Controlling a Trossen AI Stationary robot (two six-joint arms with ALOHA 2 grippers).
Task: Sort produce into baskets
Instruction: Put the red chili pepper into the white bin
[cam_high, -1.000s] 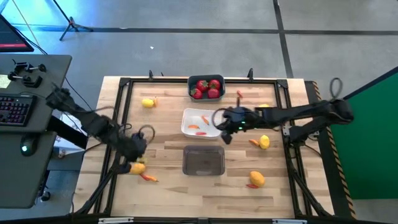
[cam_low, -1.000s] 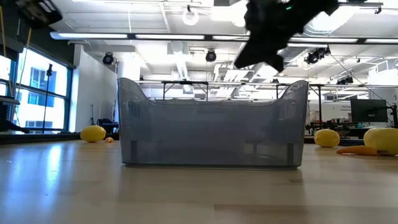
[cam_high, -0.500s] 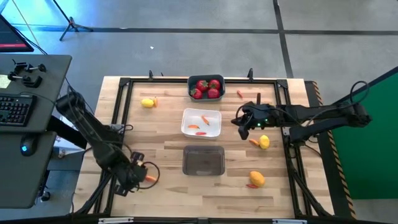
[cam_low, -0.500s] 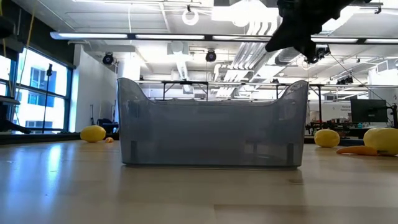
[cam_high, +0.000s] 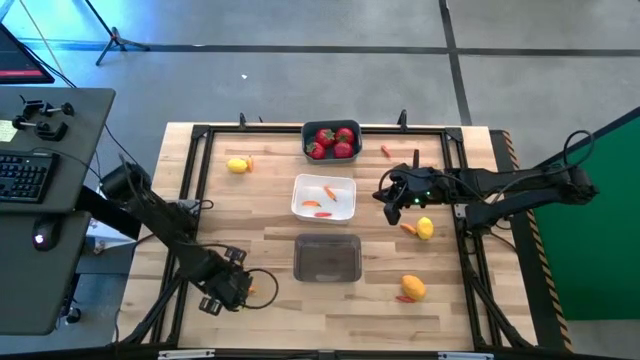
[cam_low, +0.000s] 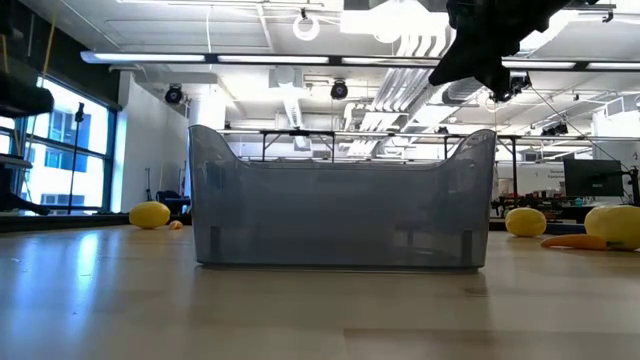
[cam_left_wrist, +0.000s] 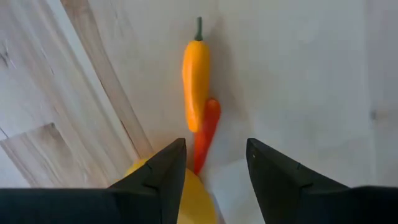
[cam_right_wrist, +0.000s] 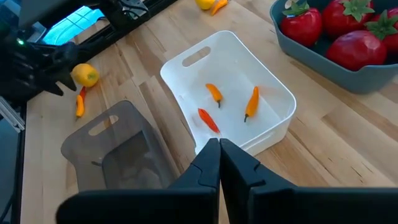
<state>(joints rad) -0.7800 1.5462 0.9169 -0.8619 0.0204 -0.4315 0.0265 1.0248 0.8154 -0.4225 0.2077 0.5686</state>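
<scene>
My left gripper (cam_high: 238, 288) hangs low over the table's near left part, open. In the left wrist view its left finger stands over a yellow lemon (cam_left_wrist: 189, 196). Just beyond the lemon lie an orange piece (cam_left_wrist: 195, 78) and a red-orange piece (cam_left_wrist: 205, 134), touching. My right gripper (cam_high: 388, 205) is shut and holds nothing, up in the air right of the white basket (cam_high: 324, 197), which holds small orange pieces. The blue-grey basket (cam_high: 331, 141) holds strawberries. The translucent grey basket (cam_high: 327, 258) looks empty. My left gripper points down with the lemon mostly beneath its left finger; whether either finger touches the lemon I cannot tell. The lemon rests on the table.
Loose lemons lie at the far left (cam_high: 237, 165), right of centre (cam_high: 425, 228) and near right (cam_high: 413, 288), each with a small orange piece beside it. Another piece (cam_high: 385, 151) lies right of the blue-grey basket. A black frame (cam_high: 200, 135) runs round the tabletop.
My left gripper has moved toward the table's near edge, down over the lemon and the orange pieces. My right gripper has moved from above the white basket's right edge toward the table's right, then stopped.
</scene>
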